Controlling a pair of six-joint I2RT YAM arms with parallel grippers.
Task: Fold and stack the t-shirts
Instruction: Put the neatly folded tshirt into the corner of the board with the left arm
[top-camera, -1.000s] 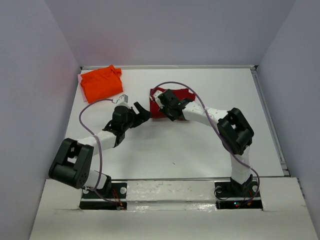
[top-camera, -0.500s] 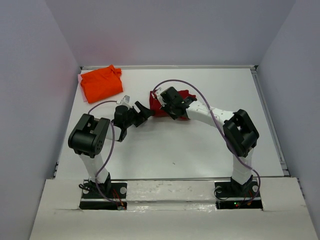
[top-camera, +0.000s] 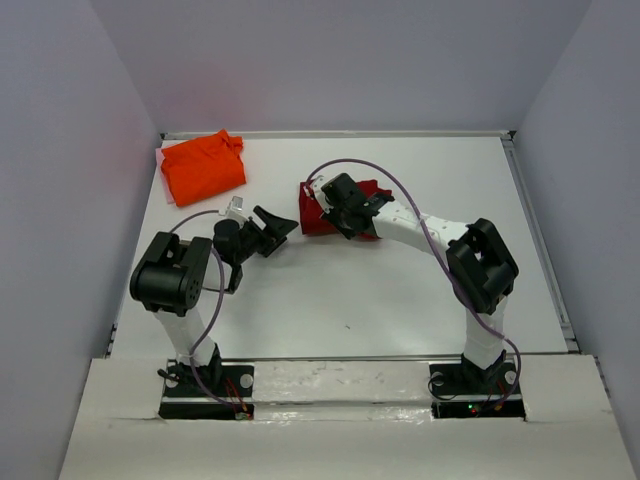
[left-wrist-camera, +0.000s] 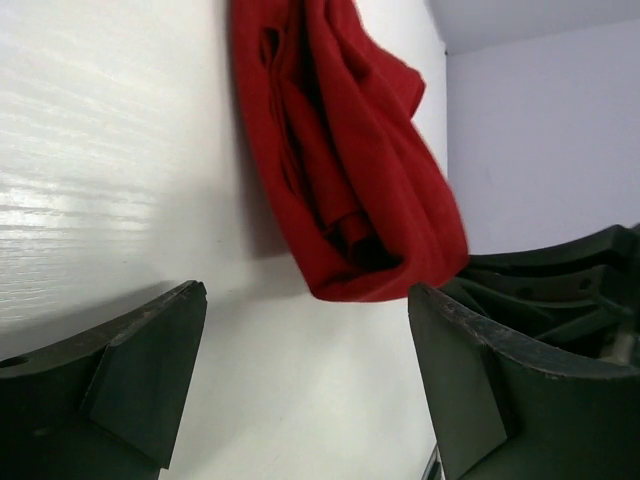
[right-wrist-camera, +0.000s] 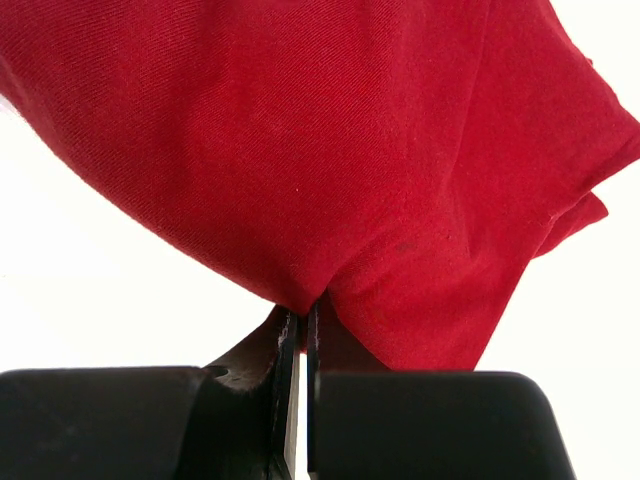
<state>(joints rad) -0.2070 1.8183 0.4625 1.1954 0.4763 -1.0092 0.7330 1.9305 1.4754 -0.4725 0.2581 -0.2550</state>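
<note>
The dark crimson t-shirt (top-camera: 313, 213) lies bunched near the table's middle, mostly under my right wrist. My right gripper (top-camera: 330, 205) is shut on a pinch of its cloth (right-wrist-camera: 400, 200); the jaws meet at the fabric's lower fold (right-wrist-camera: 303, 315). The same shirt (left-wrist-camera: 350, 170) fills the upper middle of the left wrist view, hanging folded. My left gripper (top-camera: 277, 222) stands open just left of the shirt, apart from it, with only bare table between its fingers (left-wrist-camera: 120, 380). The orange t-shirt (top-camera: 203, 166) lies folded at the far left corner.
White table (top-camera: 350, 290) with raised rims at the back (top-camera: 340, 134) and right (top-camera: 540, 240). Grey walls close in on three sides. A purple cable (top-camera: 400, 190) arcs over the right arm.
My left arm has turned its gripper, which has stayed just left of the crimson shirt. The right gripper has stayed on the shirt.
</note>
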